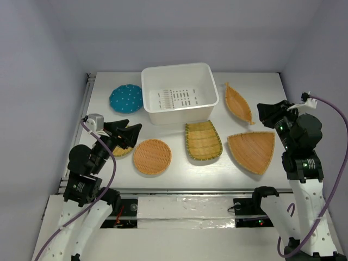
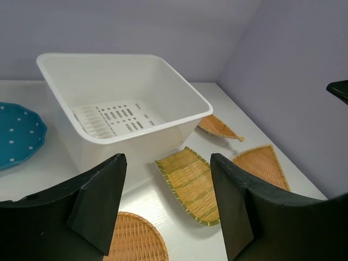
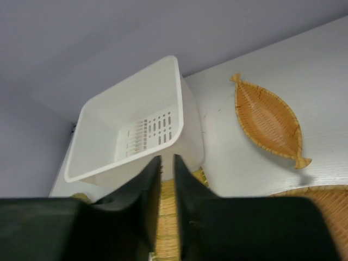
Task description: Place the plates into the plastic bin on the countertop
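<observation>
The white plastic bin [image 1: 179,79] stands empty at the back centre of the countertop [image 1: 179,174]. Around it lie the teal dotted plate [image 1: 125,98], a boat-shaped plate [image 1: 239,103], a yellow-green scoop plate [image 1: 203,140], a fan plate [image 1: 252,150] and a round orange plate [image 1: 152,156]. A second round plate [image 1: 123,151] is mostly hidden under my left gripper [image 1: 133,132], which is open and empty above the table. My right gripper [image 1: 265,112] is shut, empty and held high near the boat plate. The left wrist view shows the bin [image 2: 155,144] and scoop plate [image 2: 190,182] past the left gripper [image 2: 168,160].
The right wrist view looks past the right gripper [image 3: 167,157] at the bin [image 3: 125,125], the boat plate [image 3: 266,119] and the scoop plate [image 3: 166,217]. Grey walls close in on three sides. A metal rail [image 1: 179,191] runs along the table's near edge.
</observation>
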You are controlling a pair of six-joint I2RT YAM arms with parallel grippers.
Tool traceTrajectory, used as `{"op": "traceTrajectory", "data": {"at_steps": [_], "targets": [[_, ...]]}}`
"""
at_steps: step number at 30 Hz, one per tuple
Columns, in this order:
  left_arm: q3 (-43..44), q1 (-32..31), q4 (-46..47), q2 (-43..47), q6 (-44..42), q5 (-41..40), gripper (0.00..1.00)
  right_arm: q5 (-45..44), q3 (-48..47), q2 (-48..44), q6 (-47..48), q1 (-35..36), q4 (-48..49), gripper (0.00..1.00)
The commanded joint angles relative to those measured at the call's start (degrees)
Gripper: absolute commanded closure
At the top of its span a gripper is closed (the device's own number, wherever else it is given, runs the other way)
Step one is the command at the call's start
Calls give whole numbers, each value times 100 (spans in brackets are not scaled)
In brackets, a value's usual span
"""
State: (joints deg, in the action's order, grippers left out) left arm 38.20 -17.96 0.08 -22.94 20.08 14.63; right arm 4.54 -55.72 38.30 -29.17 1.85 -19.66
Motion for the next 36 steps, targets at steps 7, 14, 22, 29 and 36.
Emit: {"op": "traceTrajectory", "data": {"at_steps": [7, 14, 22, 29, 36], "targets": [[-5, -120, 106, 132, -197, -40, 65, -813, -35, 650, 131, -18, 181, 100], [21, -278, 45, 167, -250, -294, 100, -1139, -88, 1765, 175, -430, 533, 100], [56, -446, -51, 281, -285, -637, 84, -472, -263, 3489, 104, -1406, 1068, 61], [65, -621, -210, 360, -364, -787, 72, -146, -1053, 5151, 341, -1521, 902, 30], [65, -674, -210, 395, -373, -795, 67, 539, -1968, 6443, 579, -1521, 498, 28]]}}
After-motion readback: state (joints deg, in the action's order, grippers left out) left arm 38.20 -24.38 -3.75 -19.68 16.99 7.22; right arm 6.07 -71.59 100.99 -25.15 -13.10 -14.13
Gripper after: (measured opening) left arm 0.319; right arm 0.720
